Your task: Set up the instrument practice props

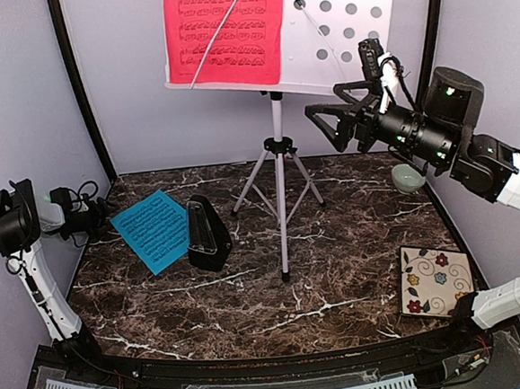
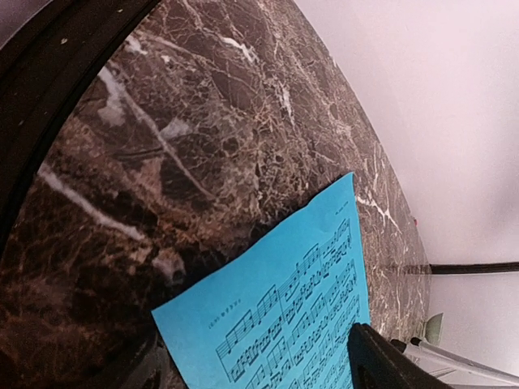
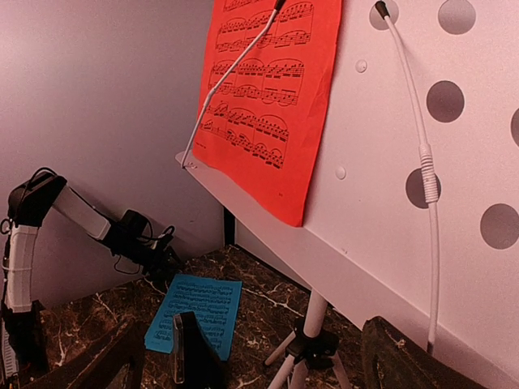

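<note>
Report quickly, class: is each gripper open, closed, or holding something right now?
Left gripper: open, holding nothing, by the blue page.
Right gripper: open, holding nothing, near the music stand.

counter (image 1: 338, 269): dark veined marble look, slight sheen
red page (image 1: 224, 26), blue page (image 1: 150, 228): matt paper
stand (image 1: 346, 25): smooth, white
metronome (image 1: 206, 235): black, glossy

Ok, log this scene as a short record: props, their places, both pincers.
stand: white tripod music stand, perforated desk, upright
red page: red sheet-music page on the desk's left half
cyan page: cyan-blue sheet-music page lying flat, left
metronome: small black pyramid metronome beside cyan page
left pincer: open, empty, by cyan page
right pincer: open, empty, near desk's lower edge
other: floral square tile, pale green bowl, right
</note>
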You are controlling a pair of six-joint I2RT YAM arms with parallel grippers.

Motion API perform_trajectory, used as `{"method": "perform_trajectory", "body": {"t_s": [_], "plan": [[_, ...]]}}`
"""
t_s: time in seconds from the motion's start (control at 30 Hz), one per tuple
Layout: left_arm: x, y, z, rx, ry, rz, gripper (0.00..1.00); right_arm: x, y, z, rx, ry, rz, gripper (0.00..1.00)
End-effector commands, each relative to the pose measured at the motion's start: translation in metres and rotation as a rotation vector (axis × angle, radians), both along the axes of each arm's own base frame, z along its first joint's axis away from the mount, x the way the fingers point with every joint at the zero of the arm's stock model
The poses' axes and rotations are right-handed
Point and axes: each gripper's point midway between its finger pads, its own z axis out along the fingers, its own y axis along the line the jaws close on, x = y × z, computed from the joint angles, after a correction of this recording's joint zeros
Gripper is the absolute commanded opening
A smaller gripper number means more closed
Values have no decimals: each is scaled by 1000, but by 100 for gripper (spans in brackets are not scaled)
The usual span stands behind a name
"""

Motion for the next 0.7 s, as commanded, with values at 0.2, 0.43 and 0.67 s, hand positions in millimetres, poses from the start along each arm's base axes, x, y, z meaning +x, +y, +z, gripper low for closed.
{"method": "perform_trajectory", "body": {"t_s": [0.2,0.43,0.67], "plan": [[10,-29,1,-153,-113,-137,69,-2,7,16,7,-34,25,93],[16,-71,8,-169,-155,-243,52,-3,7,17,24,-29,33,93],[14,-81,23,-161,-193,-247,27,-8,6,14,28,-7,51,93]]}}
